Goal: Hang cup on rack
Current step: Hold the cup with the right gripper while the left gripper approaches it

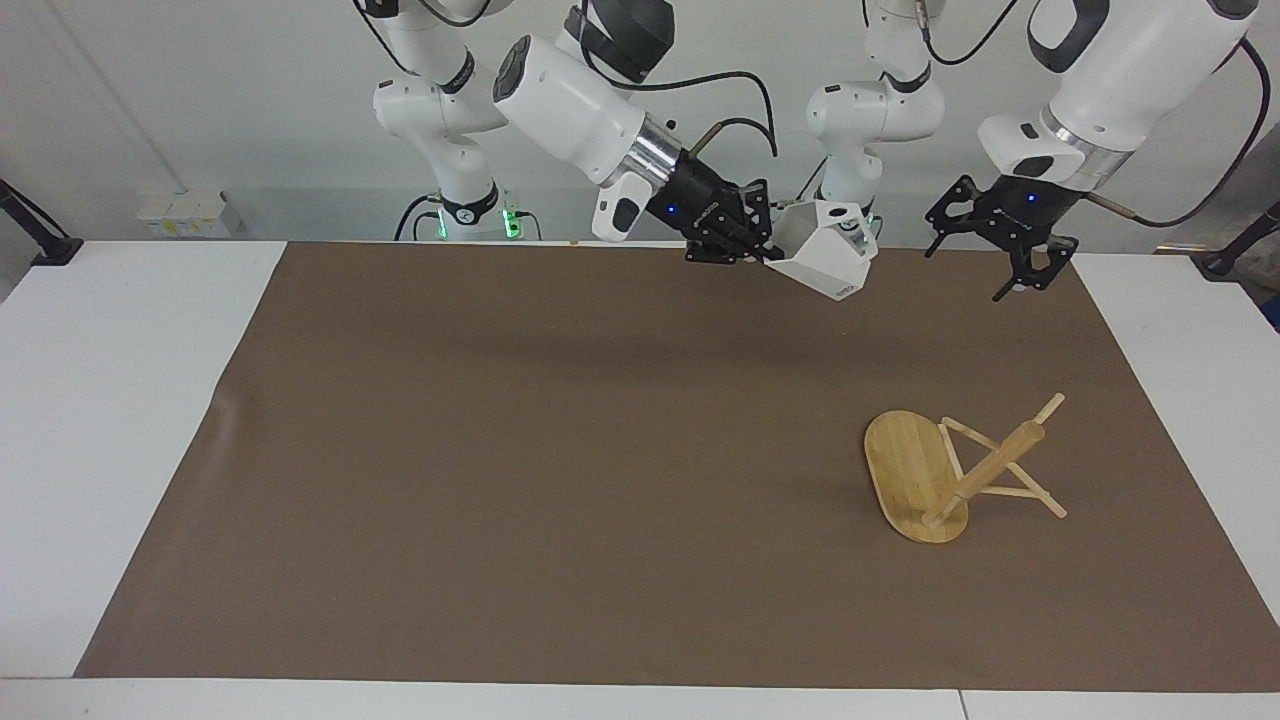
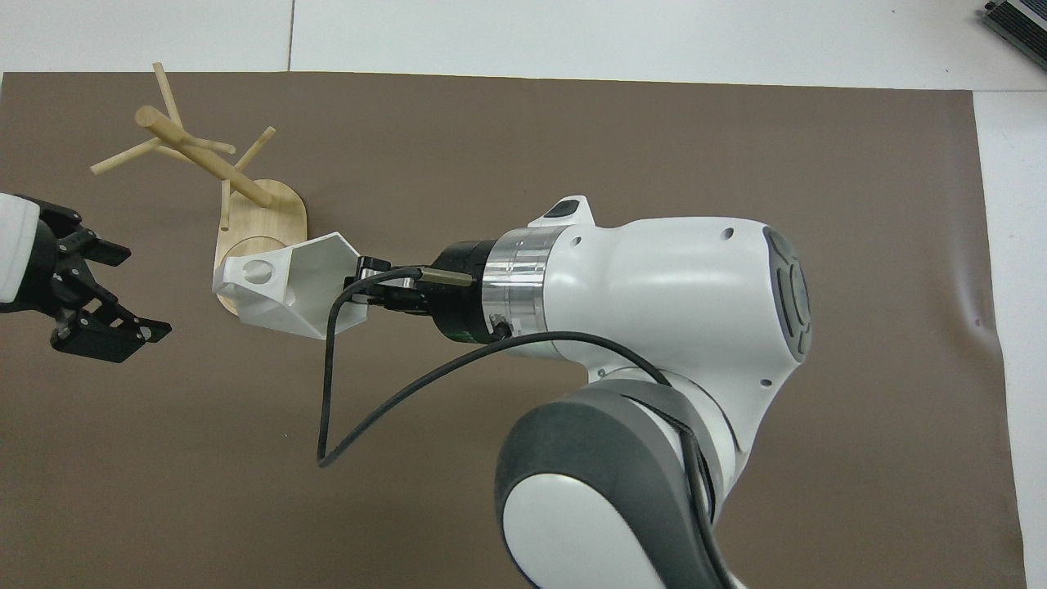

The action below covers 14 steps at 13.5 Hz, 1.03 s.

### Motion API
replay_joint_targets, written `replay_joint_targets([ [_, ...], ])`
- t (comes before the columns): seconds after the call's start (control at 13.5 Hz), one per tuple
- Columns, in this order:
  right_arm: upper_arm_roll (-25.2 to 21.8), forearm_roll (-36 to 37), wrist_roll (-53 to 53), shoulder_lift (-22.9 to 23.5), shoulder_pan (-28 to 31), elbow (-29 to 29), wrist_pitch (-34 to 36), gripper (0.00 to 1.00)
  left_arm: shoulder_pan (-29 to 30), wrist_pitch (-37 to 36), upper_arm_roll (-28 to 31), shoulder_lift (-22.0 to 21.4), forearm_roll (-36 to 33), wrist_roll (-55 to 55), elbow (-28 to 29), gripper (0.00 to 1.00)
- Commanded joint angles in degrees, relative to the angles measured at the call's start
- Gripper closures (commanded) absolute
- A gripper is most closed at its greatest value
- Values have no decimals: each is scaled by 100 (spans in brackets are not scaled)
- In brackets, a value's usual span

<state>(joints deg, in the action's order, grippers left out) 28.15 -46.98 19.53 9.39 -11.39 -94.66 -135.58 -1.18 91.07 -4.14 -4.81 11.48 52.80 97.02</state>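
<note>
On cup, small dark unreadable marking

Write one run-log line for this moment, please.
right hand: shut on cup, in air | left hand: open, empty, moving | rack: on table, upright

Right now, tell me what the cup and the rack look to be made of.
The cup: matte white with flat faceted sides and no glaze shine, so probably plastic or unglazed ceramic; the look leaves it open. The rack: light bamboo or similar wood, with a striped, strip-laminated grain on its oval base and a smooth, unpainted finish.
</note>
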Motion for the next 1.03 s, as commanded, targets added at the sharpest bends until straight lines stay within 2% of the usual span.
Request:
replay_joint_targets([
  [0.0, 24, -180, 121, 37, -39, 79, -126, 100, -189, 595, -17, -283, -171, 134, 485, 0],
  [0.15, 24, -171, 234, 89, -231, 79, -521, 100, -128, 552, 18, -283, -287, 806, 458, 0],
  [0.37, 24, -162, 279, 116, -268, 79, -601, 100, -49, 228, 54, -283, -278, 1635, 389, 0],
  [0.44, 24, -162, 279, 116, -268, 79, -601, 100, -75, 253, 54, -292, -278, 2107, 388, 11],
  [0.52, 24, -162, 279, 116, -259, 79, -601, 100, -40, 262, 45, -292, -269, 2294, 336, 12],
  [0.81, 15, -162, 270, 125, -241, 79, -592, 100, -22, 174, 71, -318, -60, 2384, 124, 26],
  [0.96, 15, -162, 270, 125, -224, 79, -592, 100, -31, 183, 71, -336, 292, 2349, 124, 27],
])
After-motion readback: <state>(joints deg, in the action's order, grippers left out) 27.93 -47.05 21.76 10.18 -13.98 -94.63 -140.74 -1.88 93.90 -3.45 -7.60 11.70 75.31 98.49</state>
